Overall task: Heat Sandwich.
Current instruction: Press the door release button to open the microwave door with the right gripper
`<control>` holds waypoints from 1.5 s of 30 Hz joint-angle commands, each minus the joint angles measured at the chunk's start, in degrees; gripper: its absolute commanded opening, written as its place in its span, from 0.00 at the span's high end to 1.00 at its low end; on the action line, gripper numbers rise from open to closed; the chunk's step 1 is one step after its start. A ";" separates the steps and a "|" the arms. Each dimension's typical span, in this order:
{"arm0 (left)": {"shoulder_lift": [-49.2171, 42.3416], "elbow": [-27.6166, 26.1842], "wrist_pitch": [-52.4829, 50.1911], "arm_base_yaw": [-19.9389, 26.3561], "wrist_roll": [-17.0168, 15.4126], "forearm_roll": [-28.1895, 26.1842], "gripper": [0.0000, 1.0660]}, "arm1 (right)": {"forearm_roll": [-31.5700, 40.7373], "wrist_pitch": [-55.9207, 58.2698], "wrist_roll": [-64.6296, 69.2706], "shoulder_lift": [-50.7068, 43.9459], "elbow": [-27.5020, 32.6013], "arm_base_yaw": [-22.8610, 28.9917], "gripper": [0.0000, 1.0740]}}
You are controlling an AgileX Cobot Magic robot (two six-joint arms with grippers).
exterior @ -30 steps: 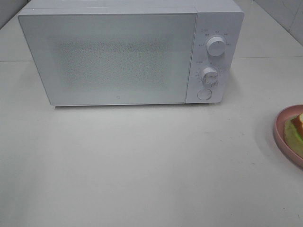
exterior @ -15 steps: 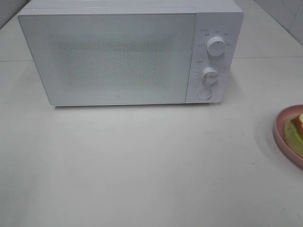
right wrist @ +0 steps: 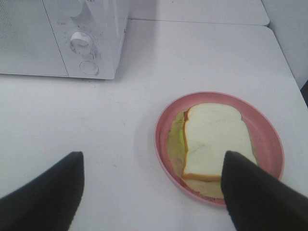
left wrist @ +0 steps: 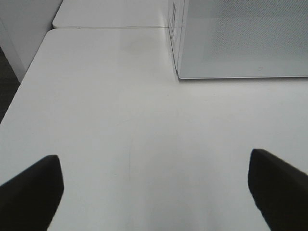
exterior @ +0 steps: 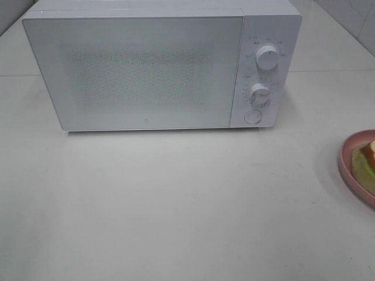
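Right wrist view: the square, soft white sandwich (right wrist: 214,139) lies flat on a round pink plate (right wrist: 158,137) (smooth rim), near the boxy white microwave (exterior: 140,70). The right gripper (right wrist: 150,162) and left gripper (left wrist: 154,159) both gape wide, empty.

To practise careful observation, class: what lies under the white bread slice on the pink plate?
A pale green lettuce layer peeks out beside the bread slice, all resting on the pink plate. Anything beneath the bread's middle is covered.
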 commanded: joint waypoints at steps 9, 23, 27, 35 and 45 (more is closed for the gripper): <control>-1.49 0.11 -0.17 0.11 -0.06 -0.06 0.08 | 0.11 -11.00 -0.23 10.60 0.11 -0.29 0.29; -1.49 0.11 -0.17 0.11 -0.06 -0.06 0.08 | 0.00 -25.61 -0.29 24.52 0.11 -0.29 0.29; -1.49 0.11 -0.17 0.11 -0.06 -0.06 0.08 | 0.06 -31.05 -0.29 28.42 0.11 -0.29 0.29; -1.49 0.11 -0.17 0.11 -0.06 -0.06 0.08 | -0.06 -42.00 -0.29 37.41 0.11 -0.29 0.29; -1.49 0.11 -0.17 0.11 -0.06 -0.06 0.08 | -0.11 -58.33 -1.55 45.32 2.35 -0.29 0.29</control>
